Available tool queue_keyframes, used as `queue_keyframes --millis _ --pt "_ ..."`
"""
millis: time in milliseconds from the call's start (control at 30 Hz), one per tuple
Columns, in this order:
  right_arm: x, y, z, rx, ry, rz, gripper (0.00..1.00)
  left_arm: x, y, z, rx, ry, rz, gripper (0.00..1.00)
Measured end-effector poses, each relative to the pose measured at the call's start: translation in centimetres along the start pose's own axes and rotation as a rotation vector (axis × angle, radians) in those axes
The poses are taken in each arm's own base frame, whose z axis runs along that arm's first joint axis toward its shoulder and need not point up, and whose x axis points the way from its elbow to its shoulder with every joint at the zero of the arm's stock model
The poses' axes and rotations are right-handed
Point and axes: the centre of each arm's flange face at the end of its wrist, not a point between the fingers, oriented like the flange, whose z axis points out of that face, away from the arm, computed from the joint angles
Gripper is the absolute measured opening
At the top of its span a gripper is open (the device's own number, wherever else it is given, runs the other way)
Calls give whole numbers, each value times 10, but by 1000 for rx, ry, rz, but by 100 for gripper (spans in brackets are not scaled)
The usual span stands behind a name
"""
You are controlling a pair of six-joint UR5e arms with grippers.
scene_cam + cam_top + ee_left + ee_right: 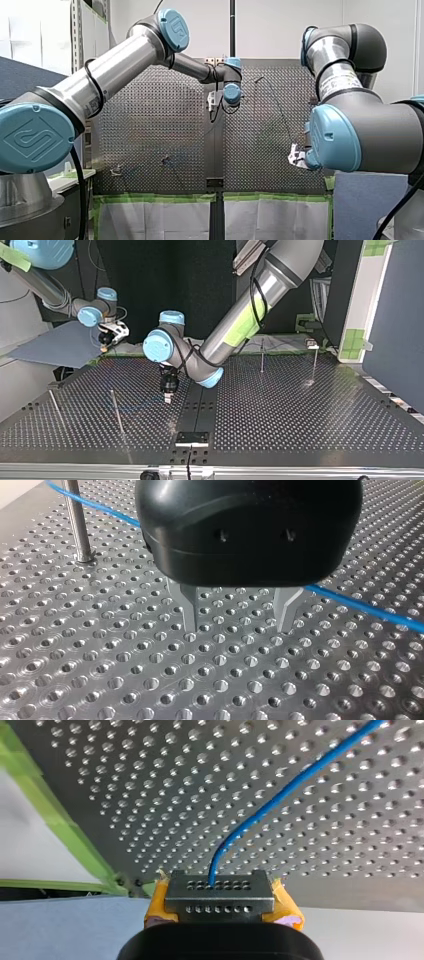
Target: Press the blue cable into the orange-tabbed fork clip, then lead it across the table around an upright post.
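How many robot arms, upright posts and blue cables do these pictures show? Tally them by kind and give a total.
arms: 2, my left arm and my right arm
posts: 4
blue cable: 1
total: 7

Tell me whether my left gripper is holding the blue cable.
No: the left gripper is open and empty; the blue cable runs past beyond it.
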Motion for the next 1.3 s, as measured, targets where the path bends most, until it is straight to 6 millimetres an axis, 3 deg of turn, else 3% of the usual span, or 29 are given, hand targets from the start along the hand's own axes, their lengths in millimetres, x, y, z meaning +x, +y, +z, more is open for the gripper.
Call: queue_keyframes --millis 300,600,1300 --pt "-29 16 8 -14 -4 2 0 0 0 0 -4 0 0 75" --pt "-28 33 16 -31 38 7 0 0 1 0 -12 0 0 75" --pt "-47 34 29 11 58 -5 0 4 1 -6 -13 38 -7 75"
